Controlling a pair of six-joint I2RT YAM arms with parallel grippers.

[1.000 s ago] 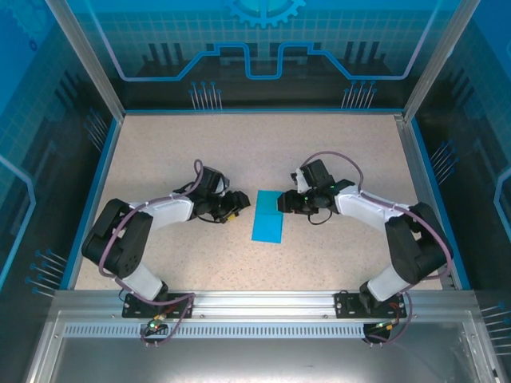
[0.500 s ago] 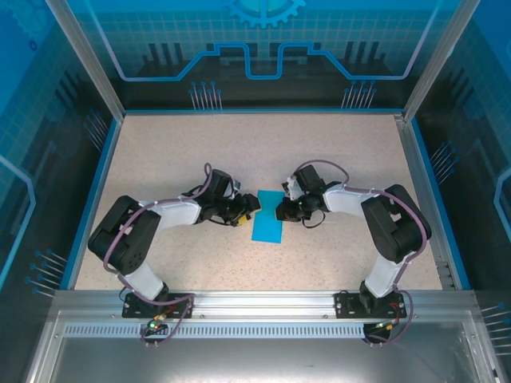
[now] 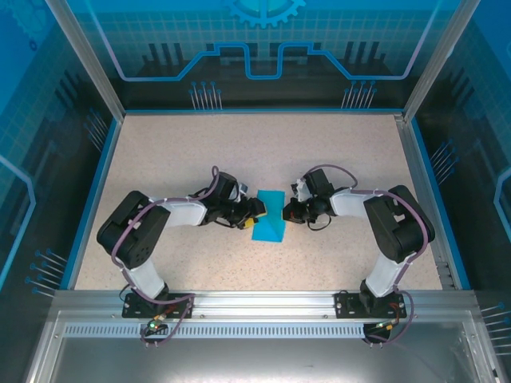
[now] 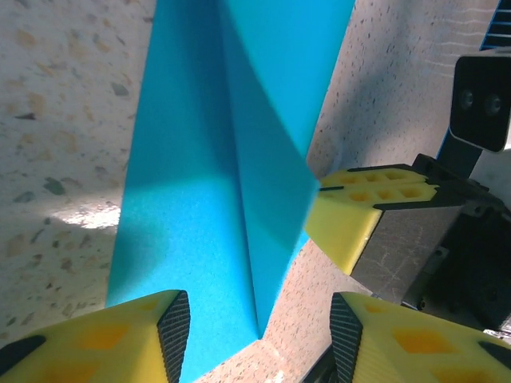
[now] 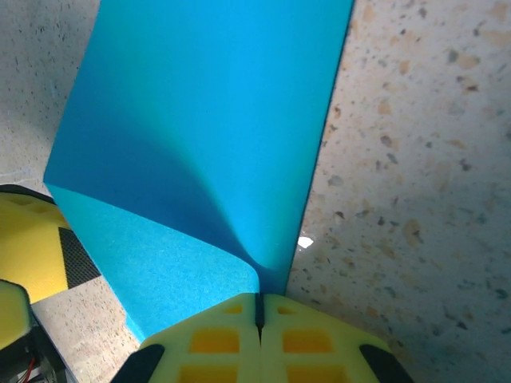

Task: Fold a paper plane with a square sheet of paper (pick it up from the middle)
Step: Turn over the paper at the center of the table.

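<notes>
The teal-blue square sheet of paper (image 3: 269,219) lies mid-table between both arms, one side lifted into a ridge. My right gripper (image 3: 288,212) is shut on its right edge; in the right wrist view the yellow fingers (image 5: 215,339) meet at the gripper (image 5: 258,307) and pinch the curled paper (image 5: 200,120). At the sheet's left edge my left gripper (image 3: 254,214) is open. In the left wrist view the left gripper (image 4: 259,327) straddles the end of the ridge in the paper (image 4: 215,159), touching nothing I can tell. The right gripper's fingers (image 4: 359,207) show beyond it.
The speckled tabletop (image 3: 263,152) is bounded by a blue rim (image 3: 100,183) and glass walls on three sides. A metal rail (image 3: 263,303) with both arm bases runs along the near edge. A left fingertip (image 5: 32,247) shows past the paper.
Both grippers moved in on the paper. The right gripper shut on its right edge and the sheet rose into a ridge. The left jaws narrowed slightly.
</notes>
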